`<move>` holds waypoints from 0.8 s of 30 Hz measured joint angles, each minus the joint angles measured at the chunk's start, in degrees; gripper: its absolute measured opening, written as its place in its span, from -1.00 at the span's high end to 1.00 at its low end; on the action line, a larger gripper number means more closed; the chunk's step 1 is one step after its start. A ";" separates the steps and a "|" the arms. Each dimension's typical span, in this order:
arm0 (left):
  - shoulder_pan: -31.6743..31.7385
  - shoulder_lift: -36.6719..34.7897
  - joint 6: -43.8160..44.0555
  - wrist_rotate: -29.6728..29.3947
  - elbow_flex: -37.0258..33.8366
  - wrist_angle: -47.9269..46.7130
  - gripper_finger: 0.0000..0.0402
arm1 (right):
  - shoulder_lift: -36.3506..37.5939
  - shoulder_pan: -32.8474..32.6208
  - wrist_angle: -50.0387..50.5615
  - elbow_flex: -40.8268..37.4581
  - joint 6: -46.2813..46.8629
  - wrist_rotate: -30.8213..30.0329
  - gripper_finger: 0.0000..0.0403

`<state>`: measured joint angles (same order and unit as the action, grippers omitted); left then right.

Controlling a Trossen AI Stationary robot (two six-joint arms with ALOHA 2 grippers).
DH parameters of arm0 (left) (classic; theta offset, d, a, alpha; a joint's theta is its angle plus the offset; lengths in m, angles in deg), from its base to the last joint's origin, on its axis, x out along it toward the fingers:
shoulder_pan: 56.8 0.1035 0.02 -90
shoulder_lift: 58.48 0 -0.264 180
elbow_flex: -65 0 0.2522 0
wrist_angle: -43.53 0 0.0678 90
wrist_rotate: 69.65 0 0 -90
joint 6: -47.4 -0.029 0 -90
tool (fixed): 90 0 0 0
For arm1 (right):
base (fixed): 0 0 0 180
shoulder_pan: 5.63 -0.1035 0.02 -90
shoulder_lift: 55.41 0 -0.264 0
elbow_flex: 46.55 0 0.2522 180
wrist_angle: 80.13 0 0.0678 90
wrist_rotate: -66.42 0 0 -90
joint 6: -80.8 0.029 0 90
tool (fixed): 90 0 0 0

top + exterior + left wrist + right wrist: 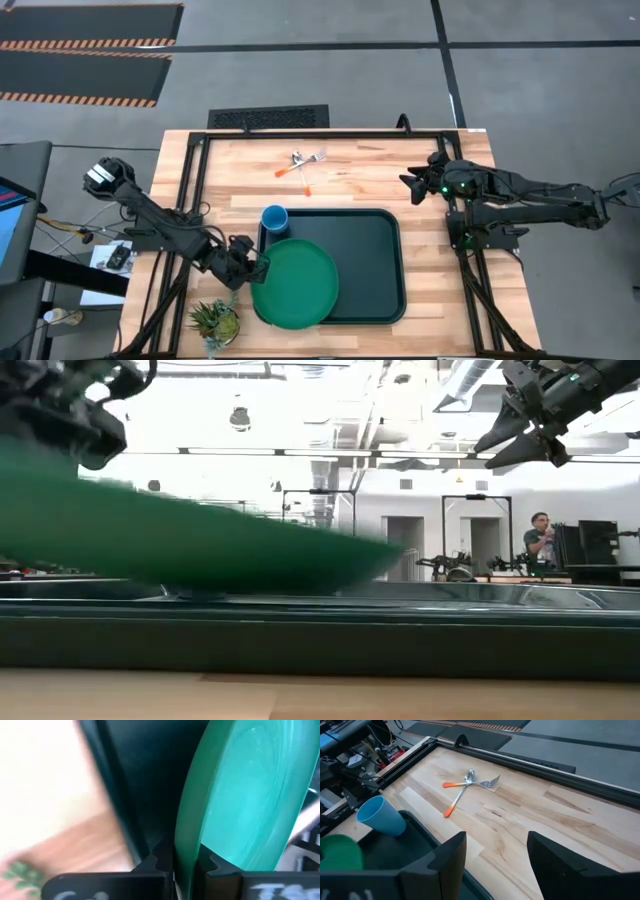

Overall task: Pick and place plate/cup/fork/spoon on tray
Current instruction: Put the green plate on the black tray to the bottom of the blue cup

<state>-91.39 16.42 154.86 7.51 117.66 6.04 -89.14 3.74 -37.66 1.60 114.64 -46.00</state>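
Note:
My left gripper (250, 268) is shut on the green plate (295, 283), which hangs over the near left part of the dark-green tray (370, 265) and juts past its left rim. The light-blue cup (275, 218) stands at the tray's far left corner. The fork (487, 782) and the spoon (465, 785) lie crossed on the bare wood beyond the tray. My right gripper (412, 185) is open and empty, up in the air past the tray's far right corner. My left gripper pinches the plate's rim (182, 865) at its left edge, one finger on the upper face and one on the underside. The fingers come slanting down from the table's left. In the low view the plate (200, 540) is tilted, its held side high and its far side low over the tray.
A small potted plant (215, 320) stands at the table's near left corner, close to my left gripper. A black metal frame (190, 180) runs along the table's left, far and right sides. Bare wood lies right of the tray.

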 joint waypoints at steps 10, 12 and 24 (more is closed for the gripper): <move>2.75 0.00 -3.33 0.70 -2.37 0.63 0.98 | 0.00 0.01 0.04 0.00 0.02 0.00 -0.16; 3.11 0.00 -3.75 0.98 -2.37 0.54 0.98 | 0.00 -0.01 0.04 0.00 0.02 0.00 -0.16; 3.56 0.02 -5.67 1.25 -2.41 -1.59 0.84 | 0.01 0.01 1.20 0.02 0.22 0.01 -0.15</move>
<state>-87.82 16.44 149.19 8.76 115.25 4.45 -89.13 3.76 -36.47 1.62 114.86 -45.99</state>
